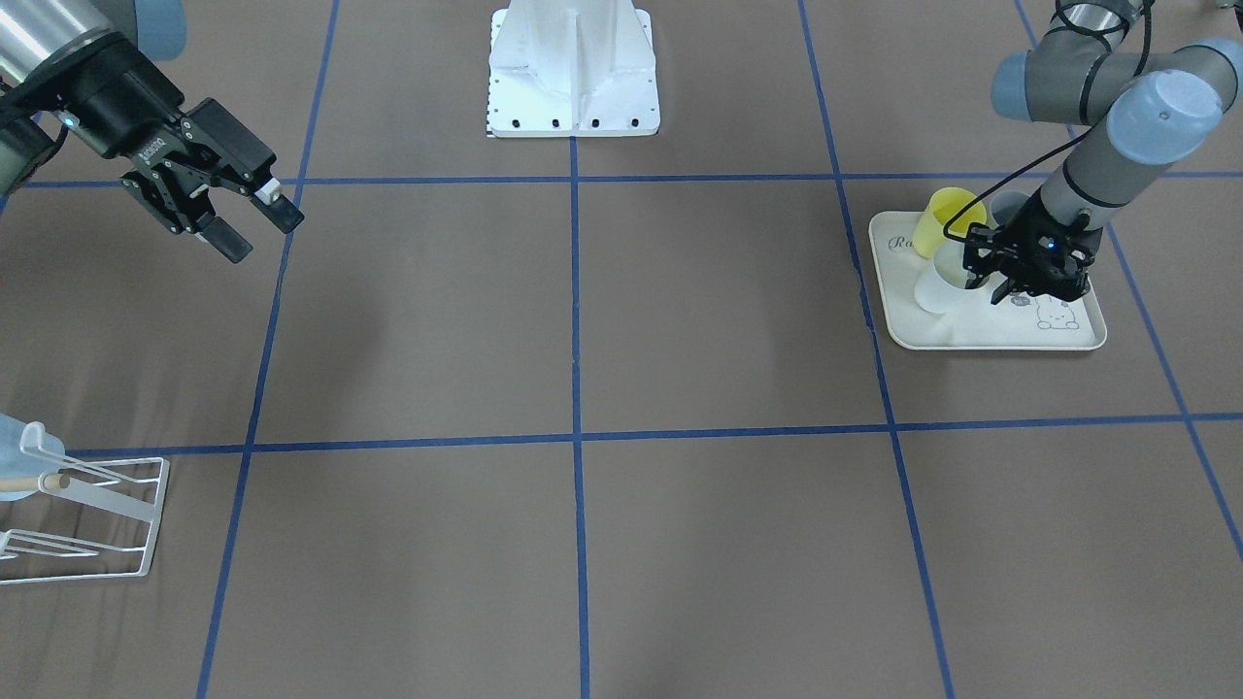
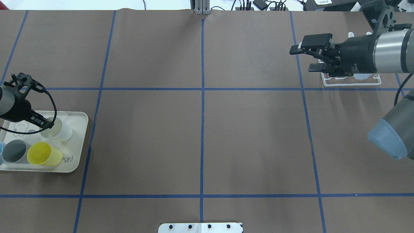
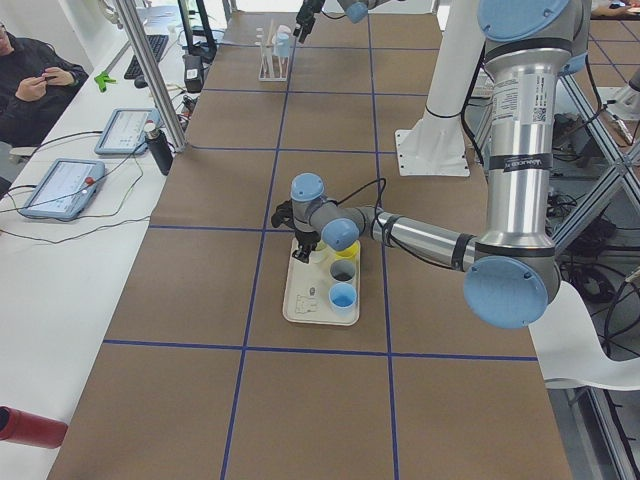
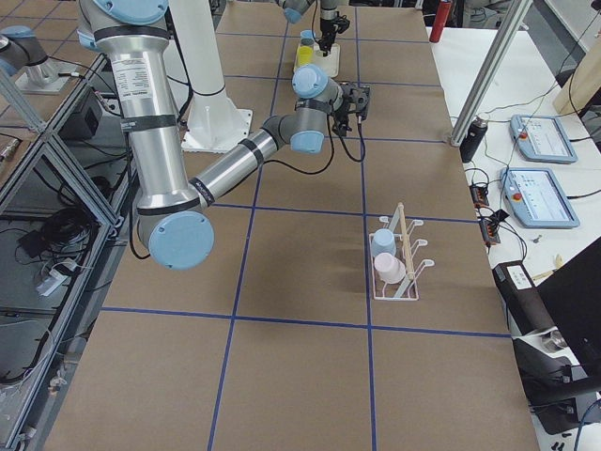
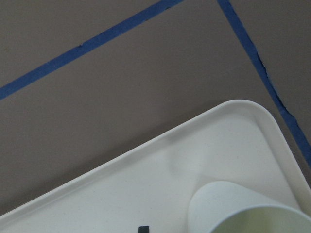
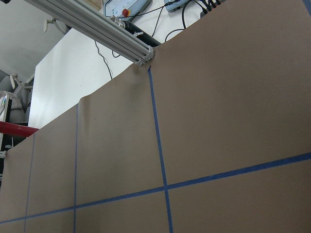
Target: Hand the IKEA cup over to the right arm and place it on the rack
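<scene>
Where blue tape (image 2: 202, 129) grids brown table (image 2: 148, 142), right end effector (image 2: 300, 59) spread; left end effector (image 2: 48, 124) unclear.

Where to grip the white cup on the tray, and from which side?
On the rim wall, from above: one finger inside the mouth, one outside. The white cup stands upright, mouth open upward. The yellow cup stands close beside it on the tray, so a sideways grip round the body looks crowded.
</scene>
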Robot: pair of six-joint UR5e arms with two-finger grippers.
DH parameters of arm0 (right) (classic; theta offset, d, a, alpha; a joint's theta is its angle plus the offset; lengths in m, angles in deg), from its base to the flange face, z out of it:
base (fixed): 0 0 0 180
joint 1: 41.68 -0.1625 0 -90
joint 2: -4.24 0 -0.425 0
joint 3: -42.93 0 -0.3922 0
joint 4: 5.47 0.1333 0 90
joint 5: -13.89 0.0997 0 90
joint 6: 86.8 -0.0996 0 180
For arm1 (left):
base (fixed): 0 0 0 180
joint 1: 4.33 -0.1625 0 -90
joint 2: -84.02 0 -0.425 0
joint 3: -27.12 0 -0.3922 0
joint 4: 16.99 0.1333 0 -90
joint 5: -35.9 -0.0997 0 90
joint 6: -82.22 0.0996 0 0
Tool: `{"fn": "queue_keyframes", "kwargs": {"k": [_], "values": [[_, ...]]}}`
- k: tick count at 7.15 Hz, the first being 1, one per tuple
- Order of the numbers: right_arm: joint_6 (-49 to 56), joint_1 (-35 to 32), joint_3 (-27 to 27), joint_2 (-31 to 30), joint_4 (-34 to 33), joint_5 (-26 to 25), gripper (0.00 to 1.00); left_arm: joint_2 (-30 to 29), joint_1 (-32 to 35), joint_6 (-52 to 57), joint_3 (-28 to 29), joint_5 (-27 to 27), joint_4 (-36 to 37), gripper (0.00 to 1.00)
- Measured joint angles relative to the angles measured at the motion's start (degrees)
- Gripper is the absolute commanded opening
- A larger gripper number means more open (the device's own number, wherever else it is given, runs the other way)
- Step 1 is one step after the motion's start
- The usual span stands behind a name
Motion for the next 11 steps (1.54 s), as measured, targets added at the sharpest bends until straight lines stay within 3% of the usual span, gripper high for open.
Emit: {"fn": "queue_keyframes", "kwargs": {"k": [3, 5, 8, 9, 11], "values": [[0.1, 0.0, 0.0, 0.0, 0.0, 0.0, 0.99, 0.5, 0.2, 0.0, -1.8, 0.0, 0.4, 0.41], [0.1, 0.0, -0.1, 0.0, 0.0, 0.1, 0.99, 0.7, 0.3, 0.0, -2.6, -0.1, 0.6, 0.3], [0.1, -0.1, -0.1, 0.0, 0.0, 0.2, 0.99, 0.7, 0.3, 0.0, -2.7, -0.3, 0.6, 0.29], [0.1, -0.1, -0.1, 0.0, 0.0, 0.2, 0.99, 0.7, 0.3, 0.0, -2.6, -0.5, 0.6, 0.25], [0.1, -0.1, -0.1, 0.0, 0.0, 0.1, 0.99, 0.7, 0.2, 0.1, -2.6, -0.4, 0.5, 0.0]]}}
